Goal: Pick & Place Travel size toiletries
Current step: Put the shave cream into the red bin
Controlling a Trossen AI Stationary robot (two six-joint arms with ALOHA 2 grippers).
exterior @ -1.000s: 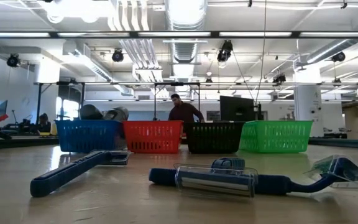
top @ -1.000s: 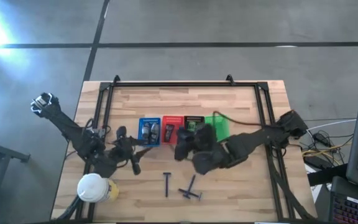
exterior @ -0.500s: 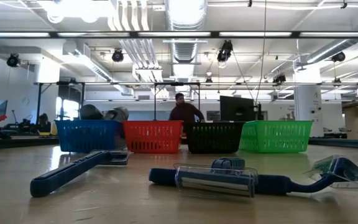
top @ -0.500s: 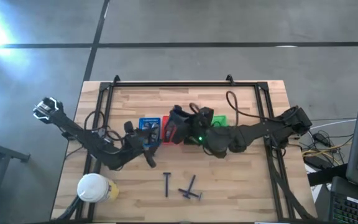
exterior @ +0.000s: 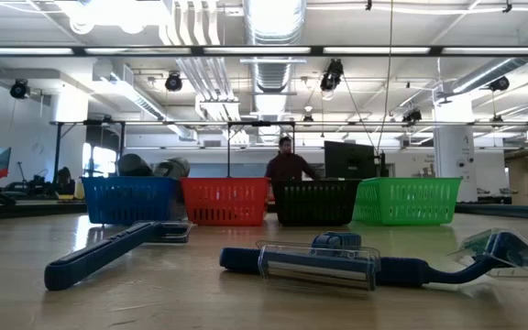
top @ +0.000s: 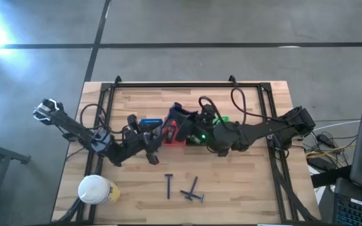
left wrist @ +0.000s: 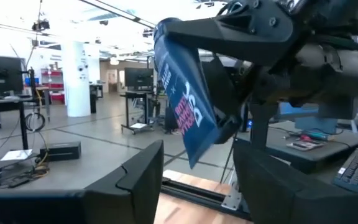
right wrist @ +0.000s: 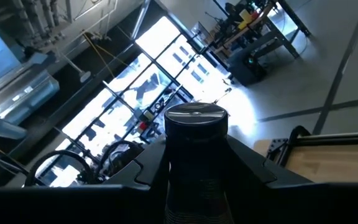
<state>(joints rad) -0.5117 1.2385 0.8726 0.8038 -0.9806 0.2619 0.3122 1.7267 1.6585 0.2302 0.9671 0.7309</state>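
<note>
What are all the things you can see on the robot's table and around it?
Baskets: four, blue, red, black, green, in a row mid-table.
Razors: three, dark blue, near the table's front edge.
Round container: one, white lid, front-left corner.
Tube: one, blue, held by the right gripper.
Person: one, behind the baskets.
Left gripper: by the blue basket.
Right gripper: above the red basket, jaws closed on the tube.

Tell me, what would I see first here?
Four bright baskets, blue, red, black and green, stand in a row mid-table. The right gripper holds a blue-labelled tube up over them. Razors lie on the wood near the front.
</note>
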